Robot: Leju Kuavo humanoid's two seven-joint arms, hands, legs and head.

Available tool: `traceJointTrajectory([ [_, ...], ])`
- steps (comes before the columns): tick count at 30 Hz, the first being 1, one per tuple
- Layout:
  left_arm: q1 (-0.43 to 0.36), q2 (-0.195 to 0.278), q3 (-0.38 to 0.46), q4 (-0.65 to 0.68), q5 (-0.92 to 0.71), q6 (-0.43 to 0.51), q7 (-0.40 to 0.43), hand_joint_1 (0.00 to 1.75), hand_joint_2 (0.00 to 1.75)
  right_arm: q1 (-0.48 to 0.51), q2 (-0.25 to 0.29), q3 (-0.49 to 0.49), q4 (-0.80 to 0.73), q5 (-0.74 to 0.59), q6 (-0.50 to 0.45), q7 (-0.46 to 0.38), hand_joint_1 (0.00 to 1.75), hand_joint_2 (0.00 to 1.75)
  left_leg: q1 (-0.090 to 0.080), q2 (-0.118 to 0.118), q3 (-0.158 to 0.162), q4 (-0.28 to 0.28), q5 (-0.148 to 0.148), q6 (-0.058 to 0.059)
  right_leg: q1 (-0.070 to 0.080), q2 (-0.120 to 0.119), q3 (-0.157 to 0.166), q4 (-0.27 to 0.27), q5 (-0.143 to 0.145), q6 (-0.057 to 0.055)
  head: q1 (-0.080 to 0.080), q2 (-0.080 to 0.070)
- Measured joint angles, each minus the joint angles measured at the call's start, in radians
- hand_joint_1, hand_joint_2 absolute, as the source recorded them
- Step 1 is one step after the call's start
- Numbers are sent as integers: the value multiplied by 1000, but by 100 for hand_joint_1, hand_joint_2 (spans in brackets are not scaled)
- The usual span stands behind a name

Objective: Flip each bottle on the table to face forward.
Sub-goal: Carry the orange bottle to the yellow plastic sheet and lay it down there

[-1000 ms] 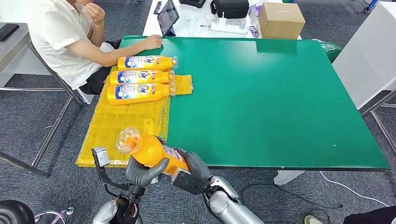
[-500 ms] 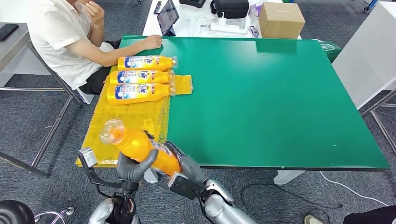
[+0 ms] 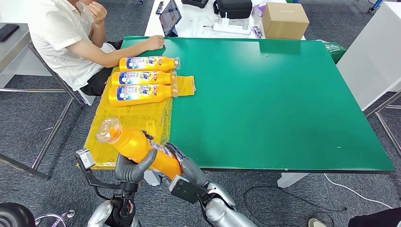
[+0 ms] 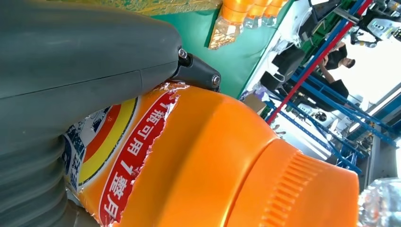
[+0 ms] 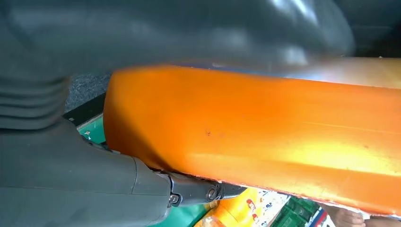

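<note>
Swinging out past the near left corner of the green surface (image 3: 283, 94), the held bottle (image 3: 142, 149) has been carried leftward over the last second, its clear cap now pointing up and away from the robot. Both arms are sharing the load: the left robot hand (image 3: 130, 168) is wrapping the bottle's orange body from beneath, thumb up along its side, and the right robot hand (image 3: 182, 168) is clasping the base end. In the left wrist view the thumb (image 4: 85, 52) is pressing flat against the label.

Beyond the held bottle, the yellow mat (image 3: 127, 120) is lying along the surface's left part, and at the mat's far end three bottles (image 3: 142, 78) are resting on their sides in a row, labels up, caps toward the surface's middle. Just past that row, a seated person's hand (image 3: 153, 42) is resting on the surface's far edge.

The risk now is slippage: the bottle is hanging tilted off the surface's edge, its body is smooth, and turning it between two hands could loosen either grip and drop it to the floor.
</note>
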Motion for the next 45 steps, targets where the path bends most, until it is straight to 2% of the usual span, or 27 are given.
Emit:
traceJointTrajectory([
  [3,-1,0,11,-11,-54,54,-34,175,175,15,0,0,-13,-1,-50,-17,0,0,0,0,0,0,0,0,0,0,0,0,0,0,0,0],
  [8,-9,12,23,-17,-372,203,-85,175,175,47,-22,-13,-49,93,-232,-7,0,0,0,0,0,0,0,0,0,0,0,0,0,0,0,0],
  [13,-11,19,37,-21,-546,236,-90,175,175,63,-47,-75,-77,173,-331,21,0,0,0,0,0,0,0,0,0,0,0,0,0,0,0,0],
  [17,-18,24,51,-25,-579,215,-50,175,175,66,-66,-127,-81,258,-388,87,0,0,0,0,0,0,0,0,0,0,0,0,0,0,0,0],
  [21,-25,38,71,-25,-672,209,-10,175,175,81,-88,-192,-81,301,-426,111,0,0,0,0,0,0,0,0,0,0,-1,0,0,0,0,0],
  [26,-72,78,106,6,-1016,204,92,175,175,97,-98,-281,-85,321,-386,97,0,0,0,0,0,0,0,0,0,0,-1,0,0,0,0,0],
  [30,-151,103,121,102,-1327,162,187,175,175,99,-89,-324,-98,318,-321,72,0,0,0,0,0,0,0,0,0,0,-1,0,0,0,0,0],
  [32,-197,109,119,169,-1432,123,218,175,175,99,-81,-333,-106,313,-300,62,0,0,0,0,0,0,1,0,0,0,0,0,1,0,0,0],
  [39,-325,109,84,371,-1544,5,273,175,175,98,-61,-348,-117,284,-261,39,0,0,0,0,0,0,1,0,0,0,0,0,1,0,0,0],
  [45,-430,78,38,566,-1561,-53,281,175,175,96,-46,-349,-116,267,-225,25,0,0,0,0,0,0,1,0,0,0,0,0,1,0,0,0],
])
